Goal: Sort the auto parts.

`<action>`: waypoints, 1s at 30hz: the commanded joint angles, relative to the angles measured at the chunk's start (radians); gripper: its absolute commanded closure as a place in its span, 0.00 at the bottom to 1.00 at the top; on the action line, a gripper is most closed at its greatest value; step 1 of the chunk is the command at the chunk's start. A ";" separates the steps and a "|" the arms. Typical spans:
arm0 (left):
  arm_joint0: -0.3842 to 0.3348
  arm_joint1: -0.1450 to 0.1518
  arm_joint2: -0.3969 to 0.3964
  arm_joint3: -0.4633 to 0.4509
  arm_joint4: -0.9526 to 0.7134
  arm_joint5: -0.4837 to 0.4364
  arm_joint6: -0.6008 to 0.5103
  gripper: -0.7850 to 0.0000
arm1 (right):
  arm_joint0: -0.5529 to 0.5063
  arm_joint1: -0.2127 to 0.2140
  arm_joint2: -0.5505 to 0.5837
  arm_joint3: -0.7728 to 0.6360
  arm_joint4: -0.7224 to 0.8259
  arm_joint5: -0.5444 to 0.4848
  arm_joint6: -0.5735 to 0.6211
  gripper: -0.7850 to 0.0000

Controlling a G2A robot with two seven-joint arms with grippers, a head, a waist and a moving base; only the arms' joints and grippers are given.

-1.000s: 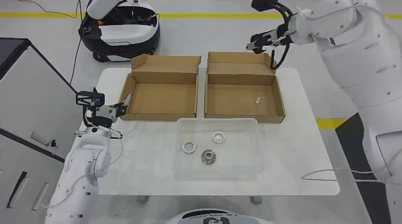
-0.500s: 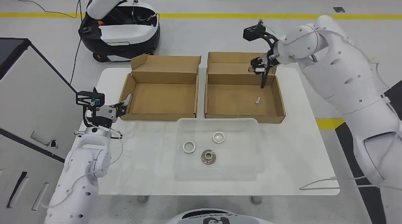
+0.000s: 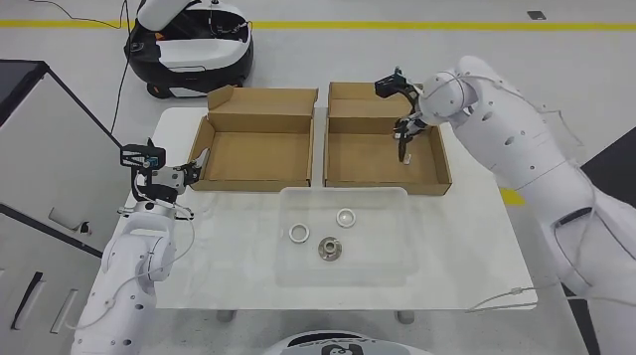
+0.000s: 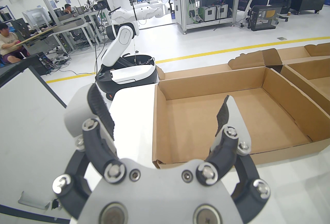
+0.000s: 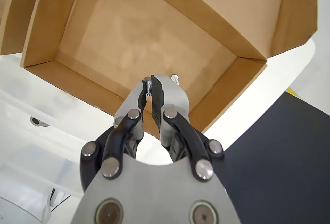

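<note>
We log the right cardboard box [image 3: 358, 161] at the bench's [image 3: 467, 266] far-right corner. Left gripper [image 4: 159, 96] gapes wide at the left edge. Right gripper [image 5: 150, 86], above the box's right side, pinches a short silver threaded bolt [image 5: 147, 84]. A second bolt [image 5: 175, 78] lies on the box floor.

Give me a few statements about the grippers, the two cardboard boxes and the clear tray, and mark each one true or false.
1. The left gripper is open with nothing between its fingers. True.
2. The right gripper is shut on a ring. False: it is shut on a bolt.
3. The right gripper hangs over the clear tray. False: it is over the right cardboard box.
4. A second bolt lies in that box. True.
5. The clear tray holds three round parts. True.
</note>
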 commanded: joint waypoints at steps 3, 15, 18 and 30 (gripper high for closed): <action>0.000 0.000 0.000 0.000 0.000 0.000 0.000 0.00 | -0.009 -0.013 -0.016 0.017 0.006 0.005 -0.002 1.00; 0.000 0.000 0.000 0.000 0.000 0.000 0.000 0.00 | -0.037 -0.053 -0.079 0.063 -0.050 0.040 -0.010 1.00; 0.000 0.000 0.000 0.000 0.000 0.000 0.000 0.00 | -0.042 -0.065 -0.094 0.086 -0.060 0.042 -0.014 1.00; 0.000 0.000 0.000 0.000 0.000 0.000 0.000 0.00 | -0.033 -0.116 -0.123 0.196 -0.064 0.036 -0.038 1.00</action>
